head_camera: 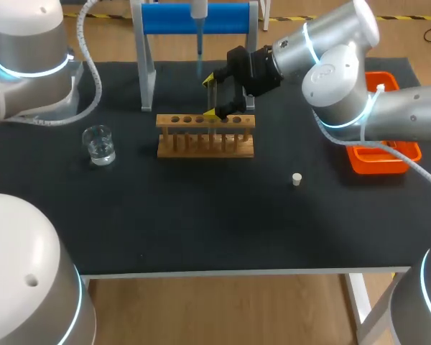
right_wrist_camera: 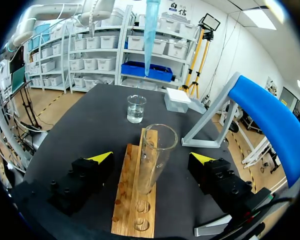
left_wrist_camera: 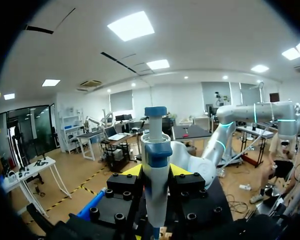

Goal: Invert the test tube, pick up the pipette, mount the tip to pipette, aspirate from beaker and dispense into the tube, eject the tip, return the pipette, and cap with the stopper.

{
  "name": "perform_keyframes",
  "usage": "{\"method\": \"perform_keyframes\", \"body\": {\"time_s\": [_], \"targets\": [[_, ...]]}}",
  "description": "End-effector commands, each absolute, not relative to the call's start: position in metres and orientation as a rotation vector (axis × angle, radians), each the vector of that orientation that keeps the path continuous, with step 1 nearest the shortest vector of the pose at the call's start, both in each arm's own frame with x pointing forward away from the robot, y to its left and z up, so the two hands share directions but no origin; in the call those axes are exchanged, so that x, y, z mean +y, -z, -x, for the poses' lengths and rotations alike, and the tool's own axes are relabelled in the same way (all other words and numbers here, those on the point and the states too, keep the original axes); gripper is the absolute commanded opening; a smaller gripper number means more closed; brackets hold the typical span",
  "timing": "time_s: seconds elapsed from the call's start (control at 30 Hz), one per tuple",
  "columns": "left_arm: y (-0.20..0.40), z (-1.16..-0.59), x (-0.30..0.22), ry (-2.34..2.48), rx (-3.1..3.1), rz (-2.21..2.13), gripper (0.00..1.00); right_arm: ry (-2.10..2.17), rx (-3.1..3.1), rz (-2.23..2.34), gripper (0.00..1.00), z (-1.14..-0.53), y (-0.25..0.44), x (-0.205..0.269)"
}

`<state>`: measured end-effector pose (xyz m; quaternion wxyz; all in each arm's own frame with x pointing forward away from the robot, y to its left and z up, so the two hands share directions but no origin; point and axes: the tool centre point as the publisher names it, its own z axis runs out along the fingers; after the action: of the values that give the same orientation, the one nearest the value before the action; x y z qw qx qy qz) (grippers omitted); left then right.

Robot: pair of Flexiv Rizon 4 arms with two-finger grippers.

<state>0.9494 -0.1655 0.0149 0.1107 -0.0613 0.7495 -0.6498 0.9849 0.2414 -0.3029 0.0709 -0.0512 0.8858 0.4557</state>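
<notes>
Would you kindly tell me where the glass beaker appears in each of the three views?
Head view: the beaker stands left of the wooden rack, apart from it.
Left wrist view: not in it.
Right wrist view: the beaker stands ahead of the right gripper, beyond the rack's far end.
Shared landmark: the wooden rack, in the head and right wrist views.

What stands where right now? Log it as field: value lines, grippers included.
left gripper: shut on pipette, tip mounted, held in the air
right gripper: open, straddling the test tube, not touching
test tube: upright in the wooden rack, mouth up
beaker: on the table, clear liquid inside
stopper: loose on the table, apart from the rack
</notes>
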Motion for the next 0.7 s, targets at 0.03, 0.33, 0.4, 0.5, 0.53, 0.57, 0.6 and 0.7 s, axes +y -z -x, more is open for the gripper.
{"method": "perform_keyframes", "body": {"time_s": [0.03,0.33,0.4,0.5,0.53,0.57,0.6,0.7], "targets": [[-0.013,-0.956,-0.172,1.918,2.207,0.172,0.00,-1.369,2.666,0.155,1.00,-0.985,0.302,0.240],[-0.008,-0.960,-0.178,1.936,2.212,0.162,0.00,-1.369,2.666,0.155,1.00,-0.985,0.302,0.240],[-0.008,-0.961,-0.179,1.941,2.211,0.161,0.00,-1.369,2.666,0.155,1.00,-0.985,0.302,0.240],[-0.006,-0.963,-0.180,1.948,2.211,0.157,0.00,-1.369,2.666,0.155,1.00,-0.985,0.302,0.240],[-0.006,-0.964,-0.181,1.950,2.211,0.156,0.00,-1.369,2.666,0.155,1.00,-0.985,0.302,0.240],[-0.005,-0.964,-0.181,1.953,2.211,0.155,0.00,-1.369,2.666,0.155,1.00,-0.985,0.302,0.240],[-0.005,-0.965,-0.181,1.954,2.211,0.155,0.00,-1.369,2.666,0.155,1.00,-0.985,0.302,0.240],[-0.003,-0.966,-0.183,1.959,2.213,0.154,0.00,-1.369,2.666,0.155,1.00,-0.985,0.302,0.240]]}}
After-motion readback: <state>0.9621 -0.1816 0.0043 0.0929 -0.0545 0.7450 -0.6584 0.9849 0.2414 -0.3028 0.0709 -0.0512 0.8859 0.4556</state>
